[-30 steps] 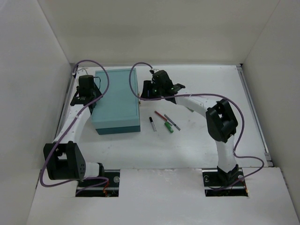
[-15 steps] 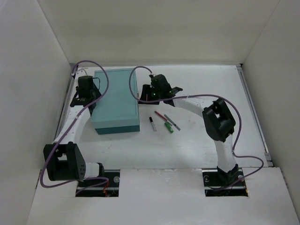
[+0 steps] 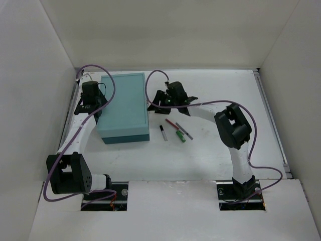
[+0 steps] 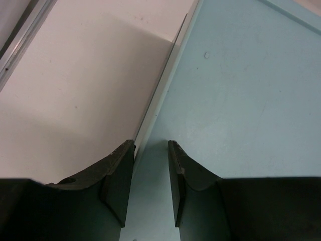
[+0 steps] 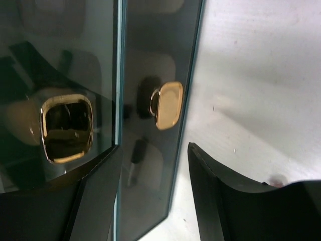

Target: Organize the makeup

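Box: teal box [image 3: 124, 108], lid down, on the left half of the table [image 3: 215, 150], long sides running 12 to 6 o'clock.

Left gripper: left gripper [image 4: 150, 143] at the box's 9 o'clock side, over the lid's edge.

Left fingers: fingers [image 4: 118, 181] parted by a narrow gap only. Lid rim running down into that gap, one pad on the table side of the rim and the other over the teal top. Nothing seen pinched; contact with the lid not clear from the wrist view.

Right gripper: right gripper [image 5: 154, 146] at the box's 3 o'clock side, toward the far end, pointed at the box wall.

Right fingers: fingers [image 5: 215, 201] spread well apart and holding nothing. Dark glossy wall and its lower edge between them; one finger against the wall's face, the other over bare table.

Clasp: gold clasp [image 5: 168, 105] on that wall, ahead of the fingertips and apart from them.

Makeup: four pieces loose on the table at 4 o'clock of the box, just off its near right corner, and at 6 o'clock of the right gripper.

Pieces: black pencil [image 3: 163, 132] nearest the box, red pencil [image 3: 173, 123] farthest back, green tube [image 3: 179, 135] and grey pencil [image 3: 184, 131] side by side on the right. All well apart from both grippers.
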You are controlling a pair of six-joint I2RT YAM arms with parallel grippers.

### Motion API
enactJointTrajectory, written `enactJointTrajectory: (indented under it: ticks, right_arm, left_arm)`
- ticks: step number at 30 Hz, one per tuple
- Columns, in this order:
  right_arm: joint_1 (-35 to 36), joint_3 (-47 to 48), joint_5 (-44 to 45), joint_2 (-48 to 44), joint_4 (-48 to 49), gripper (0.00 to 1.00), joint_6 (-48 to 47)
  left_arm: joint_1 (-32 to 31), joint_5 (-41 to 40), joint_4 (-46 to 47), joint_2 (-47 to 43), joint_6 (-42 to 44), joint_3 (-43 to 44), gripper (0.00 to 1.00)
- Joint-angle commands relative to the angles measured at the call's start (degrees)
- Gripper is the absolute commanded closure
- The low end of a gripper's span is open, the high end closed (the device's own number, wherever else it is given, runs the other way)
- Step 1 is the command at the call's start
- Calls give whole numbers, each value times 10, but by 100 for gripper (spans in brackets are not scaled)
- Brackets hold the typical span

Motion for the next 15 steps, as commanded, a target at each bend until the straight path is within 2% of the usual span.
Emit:
enactJointTrajectory:
  ticks: [1,15]
  right_arm:
    - [-8,9,-39,16,104,39,57]
    - [-37,-13,-78,58,170,45,118]
  left_arm:
    - [0,36,-52,15,-5,-21,71]
    - [11,36,-56,21,-5,-14,72]
